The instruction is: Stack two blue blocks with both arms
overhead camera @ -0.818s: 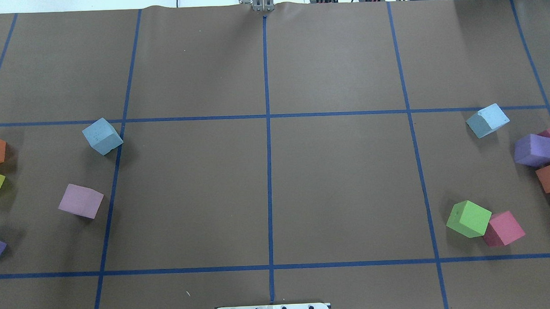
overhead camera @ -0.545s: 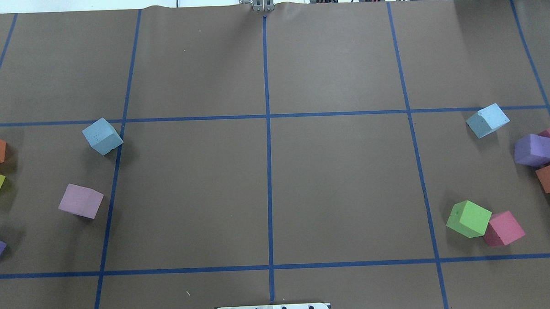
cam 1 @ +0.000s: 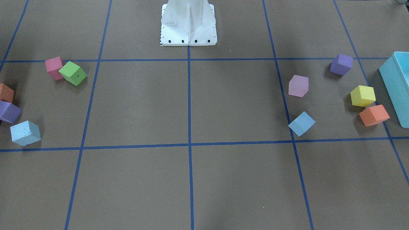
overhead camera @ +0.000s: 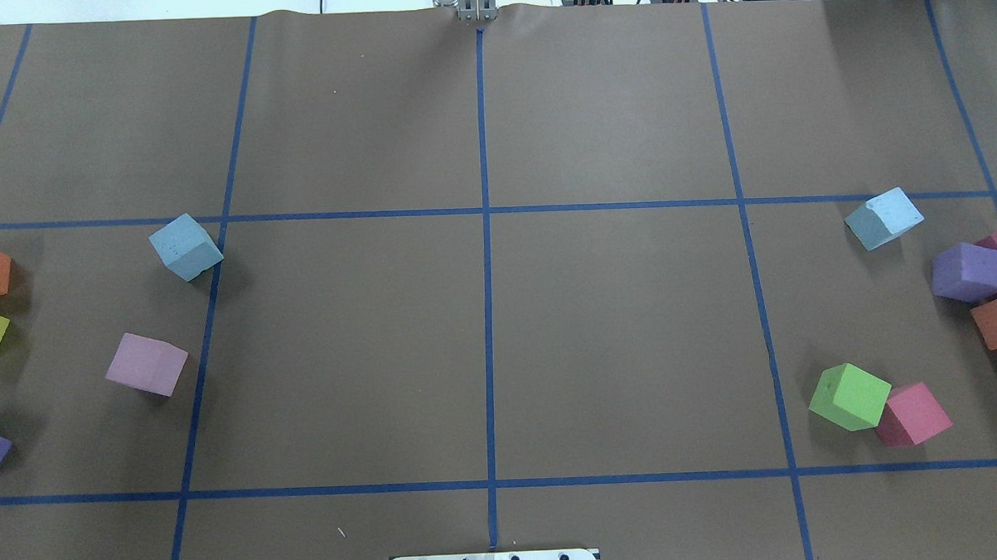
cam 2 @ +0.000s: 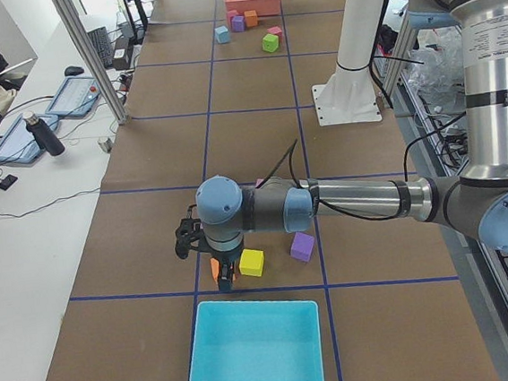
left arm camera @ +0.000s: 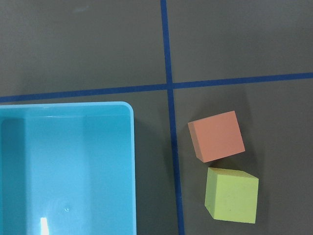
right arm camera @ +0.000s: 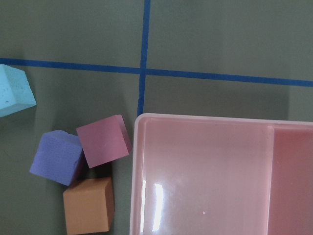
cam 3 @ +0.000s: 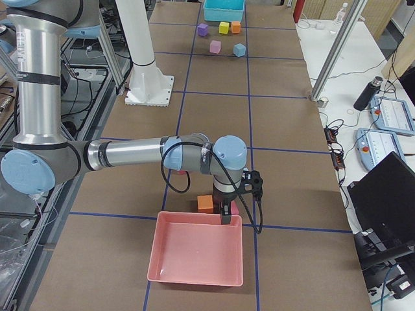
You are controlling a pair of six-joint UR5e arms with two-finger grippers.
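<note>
A: So, where do the two blocks lie?

B: The left blue block (overhead camera: 185,247) sits on the robot's left side of the table (overhead camera: 616,326), turned corner-on, its right edge at a blue tape line (overhead camera: 210,323). The right blue block (overhead camera: 884,218) is far across on the right side, also skewed. They are well apart and nothing is stacked yet.

A: What about their neighbours?

B: A lilac cube (overhead camera: 146,364) lies nearer the robot than the left block, with a clear gap. A purple cube (overhead camera: 968,272) sits near the right block, toward the table's right end.

A: And the grippers?

B: The left gripper (cam 2: 225,279) hangs over an orange cube (left arm camera: 216,135) and a yellow cube (left arm camera: 231,194) beside the teal box (cam 2: 256,352). The right gripper (cam 3: 225,214) hangs at the pink tray (cam 3: 196,248). Only the side views show them, so I cannot tell whether the fingers are spread or closed. Neither has a blue block.

A: What could go wrong?

B: Fingers lowered square to the grid would meet corners, and the light foam could twist or skid away. A wide approach on the right might nudge the purple cube. A crooked hold would likely land the upper block off-centre, so it tips. And two arms meeting at one spot could clash.
</note>
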